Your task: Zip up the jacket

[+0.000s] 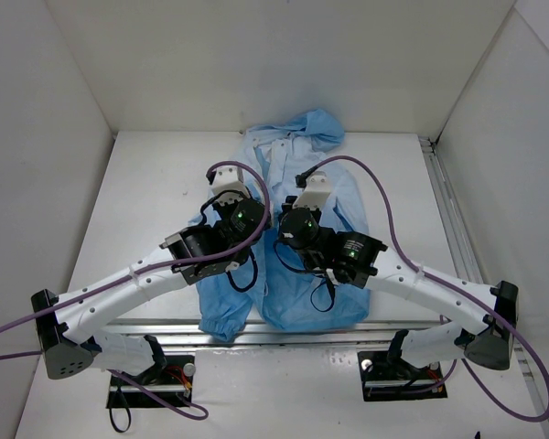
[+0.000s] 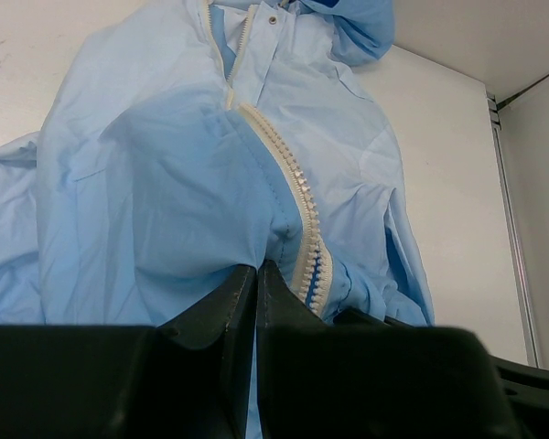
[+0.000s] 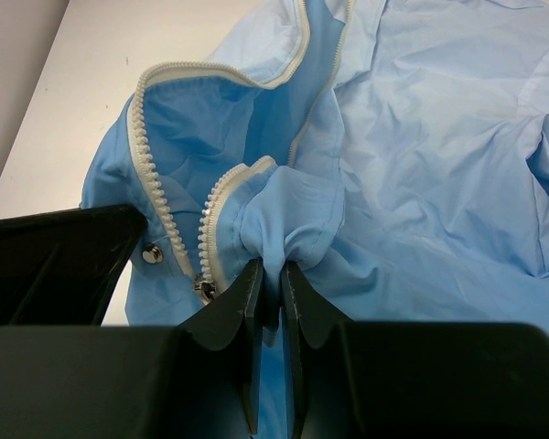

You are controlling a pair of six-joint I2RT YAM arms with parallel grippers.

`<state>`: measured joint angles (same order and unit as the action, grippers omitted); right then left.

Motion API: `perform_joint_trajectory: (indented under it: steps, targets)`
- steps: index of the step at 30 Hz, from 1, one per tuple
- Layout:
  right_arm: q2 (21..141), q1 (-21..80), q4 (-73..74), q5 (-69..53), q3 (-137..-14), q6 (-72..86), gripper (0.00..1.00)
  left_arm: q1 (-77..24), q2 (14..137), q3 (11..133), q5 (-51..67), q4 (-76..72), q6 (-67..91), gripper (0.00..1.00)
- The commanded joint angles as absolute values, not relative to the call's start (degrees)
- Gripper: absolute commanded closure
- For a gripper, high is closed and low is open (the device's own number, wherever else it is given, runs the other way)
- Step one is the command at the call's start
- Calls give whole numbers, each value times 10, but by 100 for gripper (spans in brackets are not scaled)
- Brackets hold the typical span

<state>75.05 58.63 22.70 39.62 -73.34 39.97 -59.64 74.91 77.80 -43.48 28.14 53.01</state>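
Left pincer point(image 2: 256, 274), right pincer point(image 3: 270, 274) clamp jacket point(image 3: 439, 137) at zipper edges point(image 3: 148, 178); table point(image 1: 156, 183) wide around.

1. Left arm point(image 1: 133, 282): white link shells joined by black cylindrical motor housings; a small green light glowed on the wrist housing.
2. Right arm point(image 1: 430, 285): the same white-and-black build, with its own green light.
3. Purple cables point(image 1: 238, 164): one ran along each arm, arching clear near the wrist.
4. Left claw point(image 2: 257, 279) and right claw point(image 3: 270, 279): matte black, with angular fingers tapering to narrow tips.
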Motion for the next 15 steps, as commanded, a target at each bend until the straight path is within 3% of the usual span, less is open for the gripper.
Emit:
perform_joint_trajectory:
  steps: [1,15]
  targets:
    - [748,593,192,418,-767,409,100,-601,740,810,-454,266,538,100]
    - [748,592,192,434,-774,408,100,-606,743,808,-453,272,541,100]
